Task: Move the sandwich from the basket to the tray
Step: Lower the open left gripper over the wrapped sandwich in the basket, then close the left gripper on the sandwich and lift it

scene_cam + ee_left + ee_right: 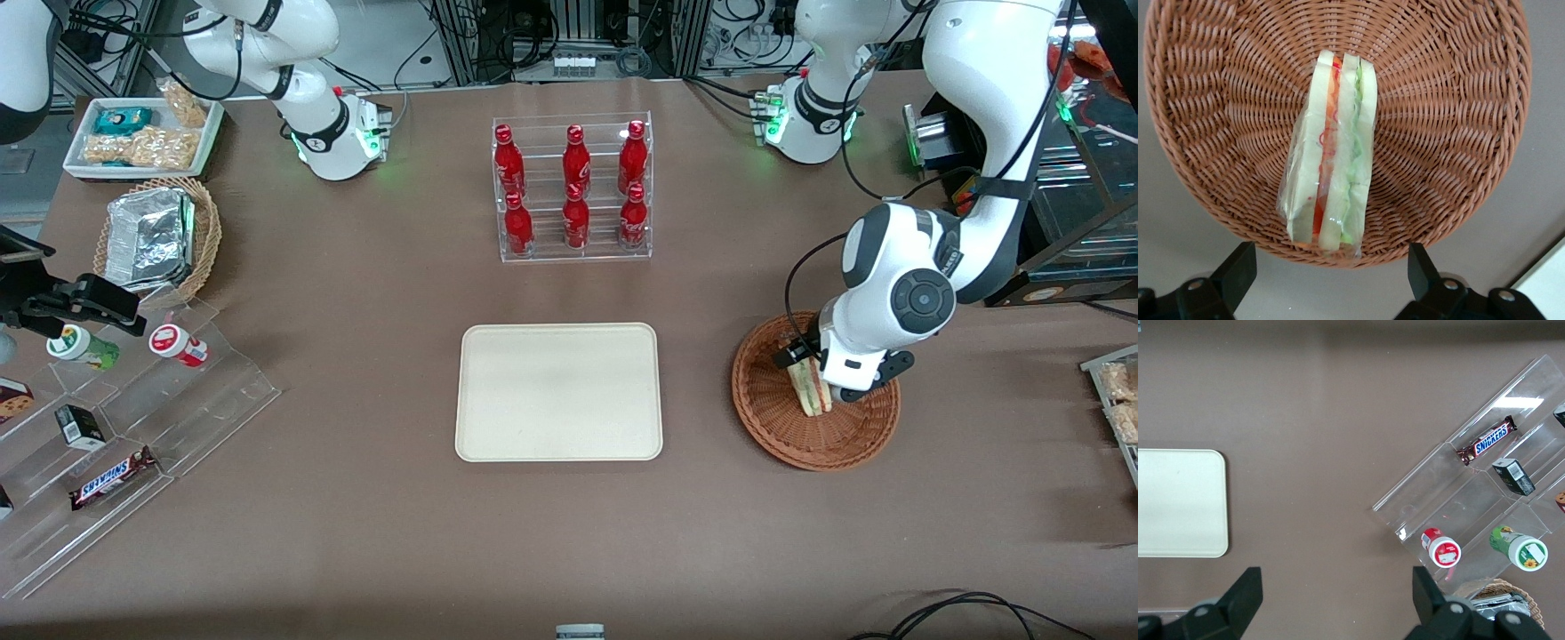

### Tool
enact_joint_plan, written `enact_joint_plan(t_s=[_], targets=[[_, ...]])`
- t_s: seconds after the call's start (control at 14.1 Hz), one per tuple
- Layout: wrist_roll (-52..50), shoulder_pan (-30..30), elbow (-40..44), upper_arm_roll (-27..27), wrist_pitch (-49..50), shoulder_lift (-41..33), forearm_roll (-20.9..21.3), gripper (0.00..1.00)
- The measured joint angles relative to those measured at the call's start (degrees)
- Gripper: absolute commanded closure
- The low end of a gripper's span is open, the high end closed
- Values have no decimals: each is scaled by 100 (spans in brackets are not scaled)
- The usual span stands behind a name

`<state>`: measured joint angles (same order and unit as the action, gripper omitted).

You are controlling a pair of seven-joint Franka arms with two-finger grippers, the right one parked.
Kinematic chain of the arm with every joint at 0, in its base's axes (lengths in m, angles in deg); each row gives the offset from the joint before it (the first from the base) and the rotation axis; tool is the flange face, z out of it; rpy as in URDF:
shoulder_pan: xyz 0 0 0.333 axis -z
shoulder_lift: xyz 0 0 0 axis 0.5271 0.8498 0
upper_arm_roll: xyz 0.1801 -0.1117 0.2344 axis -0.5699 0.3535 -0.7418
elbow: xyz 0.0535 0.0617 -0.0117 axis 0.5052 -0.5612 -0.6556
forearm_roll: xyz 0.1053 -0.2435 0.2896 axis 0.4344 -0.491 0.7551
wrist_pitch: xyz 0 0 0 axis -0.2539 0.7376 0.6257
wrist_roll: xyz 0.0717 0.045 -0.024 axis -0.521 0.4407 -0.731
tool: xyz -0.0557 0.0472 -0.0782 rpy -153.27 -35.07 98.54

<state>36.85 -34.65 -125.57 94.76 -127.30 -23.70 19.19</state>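
The sandwich point(811, 393), a plastic-wrapped wedge of white bread with green and red filling, stands on edge in the round reddish-brown wicker basket point(773, 418). My left gripper point(840, 380) hovers directly over the basket, just above the sandwich, open and empty. In the left wrist view the sandwich point(1331, 160) lies in the basket point(1451, 120), and both black fingertips point(1238, 267) stand wide apart, clear of it. The cream rectangular tray point(558, 391) lies bare at the table's middle, beside the basket toward the parked arm's end.
A clear rack of red bottles point(573, 187) stands farther from the front camera than the tray. A stepped acrylic display point(133, 427) with snacks, a tan basket holding a foil container point(151, 236) and a white snack tray point(142, 133) lie toward the parked arm's end.
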Motion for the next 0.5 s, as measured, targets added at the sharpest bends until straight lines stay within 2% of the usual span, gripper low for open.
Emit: enact_joint_plan(t_s=[0.07, 0.35, 0.5], targets=[[0, 0, -7, 0, -47, 45, 44, 0], [-127, -1, -7, -23, -174, 268, 400, 51], [-236, -1, 32, -38, -181, 288, 411, 86]])
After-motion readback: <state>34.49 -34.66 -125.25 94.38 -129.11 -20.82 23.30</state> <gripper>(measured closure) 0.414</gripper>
